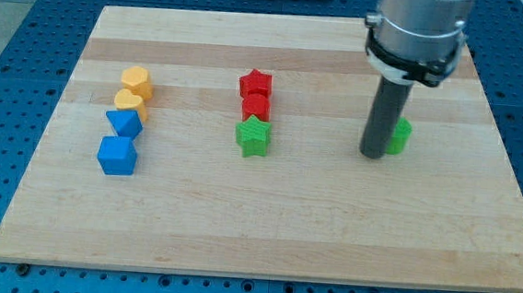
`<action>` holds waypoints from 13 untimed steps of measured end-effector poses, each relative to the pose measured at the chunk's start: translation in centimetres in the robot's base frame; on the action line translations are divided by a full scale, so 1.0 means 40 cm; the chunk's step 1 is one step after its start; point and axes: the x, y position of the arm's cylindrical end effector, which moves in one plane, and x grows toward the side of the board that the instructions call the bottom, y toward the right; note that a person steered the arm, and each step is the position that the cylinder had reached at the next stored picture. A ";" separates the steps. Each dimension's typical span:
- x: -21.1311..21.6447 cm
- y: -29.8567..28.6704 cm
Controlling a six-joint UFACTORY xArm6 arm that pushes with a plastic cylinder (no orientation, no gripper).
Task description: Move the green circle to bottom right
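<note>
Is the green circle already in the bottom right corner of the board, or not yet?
Not yet. The green circle sits at the right, about mid-height, against my tip, which partly hides it.

A single camera looks down at a slant from the near edge, taking in the whole bench (264, 239).

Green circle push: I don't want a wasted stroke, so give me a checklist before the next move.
1. Target located: green circle at the view's right, partly hidden behind the rod: ok.
2. My tip beside it, on its left: ok.
3. Contact between them: cannot tell.
4. Tip placed to push toward bottom right: cannot tell.
5. Green star and red blocks apart from the path: ok.
6. Circle already at bottom right: not ok.
</note>
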 end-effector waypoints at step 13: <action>-0.135 -0.019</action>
